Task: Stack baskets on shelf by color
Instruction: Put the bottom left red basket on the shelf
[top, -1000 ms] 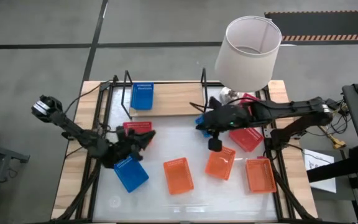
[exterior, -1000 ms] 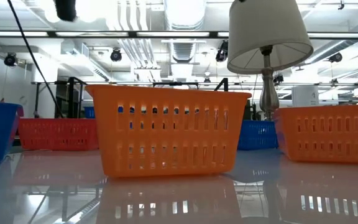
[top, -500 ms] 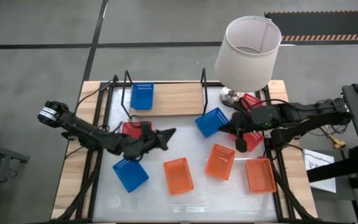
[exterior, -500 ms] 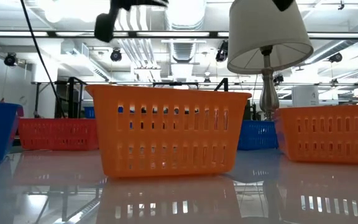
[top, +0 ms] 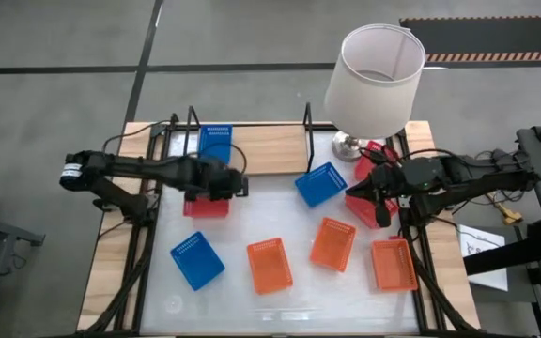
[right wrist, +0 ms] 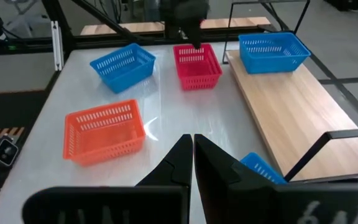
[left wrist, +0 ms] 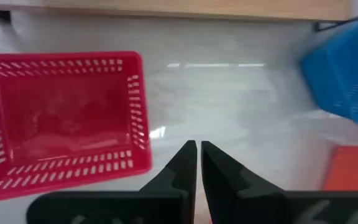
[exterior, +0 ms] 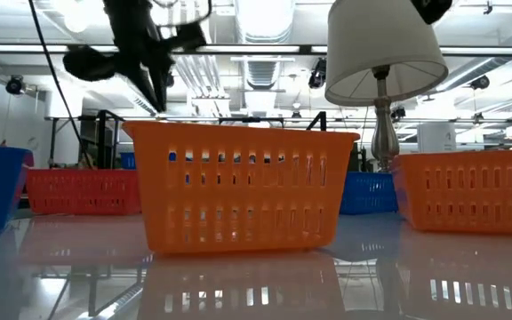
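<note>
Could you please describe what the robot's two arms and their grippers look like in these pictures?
Both arms are slim, dark, jointed links with black cables trailing along them. The left arm has a pale silver band at its outer joint. The left gripper and right gripper each end in two matte black, wedge-shaped jaws tapering to narrow tips. A small green light shows on the right arm.

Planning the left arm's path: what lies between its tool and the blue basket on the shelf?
In the high view, only the shelf's front edge separates left tool from blue basket.
</note>
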Robot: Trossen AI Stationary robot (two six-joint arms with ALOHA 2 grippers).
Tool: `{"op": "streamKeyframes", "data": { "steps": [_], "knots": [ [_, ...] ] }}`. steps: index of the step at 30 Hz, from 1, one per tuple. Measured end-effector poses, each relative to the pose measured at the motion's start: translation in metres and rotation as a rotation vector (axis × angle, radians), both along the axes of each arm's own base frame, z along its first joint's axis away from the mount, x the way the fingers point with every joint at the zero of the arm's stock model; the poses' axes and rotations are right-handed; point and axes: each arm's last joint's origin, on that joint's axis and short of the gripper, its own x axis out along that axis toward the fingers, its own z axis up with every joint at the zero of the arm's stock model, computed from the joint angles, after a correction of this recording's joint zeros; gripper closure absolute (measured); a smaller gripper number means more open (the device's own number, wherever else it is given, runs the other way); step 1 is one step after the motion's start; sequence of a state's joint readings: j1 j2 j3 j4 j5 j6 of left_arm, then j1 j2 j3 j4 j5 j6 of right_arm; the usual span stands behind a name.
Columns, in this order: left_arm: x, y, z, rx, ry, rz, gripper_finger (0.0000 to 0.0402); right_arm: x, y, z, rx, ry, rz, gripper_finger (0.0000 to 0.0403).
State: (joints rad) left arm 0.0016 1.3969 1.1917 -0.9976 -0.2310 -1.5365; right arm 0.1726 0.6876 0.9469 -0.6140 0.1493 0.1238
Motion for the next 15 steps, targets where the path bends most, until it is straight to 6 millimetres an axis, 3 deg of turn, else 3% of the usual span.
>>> {"op": "streamKeyframes", "data": {
  "steps": [9, 15],
  "knots": [
    [0.011, 0.01, -0.022, -0.028, 0.067, 0.022, 0.0391, -0.005, -0.001, 0.001, -0.001, -0.008, 0.004, 0.0394],
    [0.017, 0.011, -0.043, -0.021, 0.158, 0.008, 0.0334, -0.005, -0.001, 0.001, -0.009, -0.006, 0.007, 0.0394]
  ]
}}
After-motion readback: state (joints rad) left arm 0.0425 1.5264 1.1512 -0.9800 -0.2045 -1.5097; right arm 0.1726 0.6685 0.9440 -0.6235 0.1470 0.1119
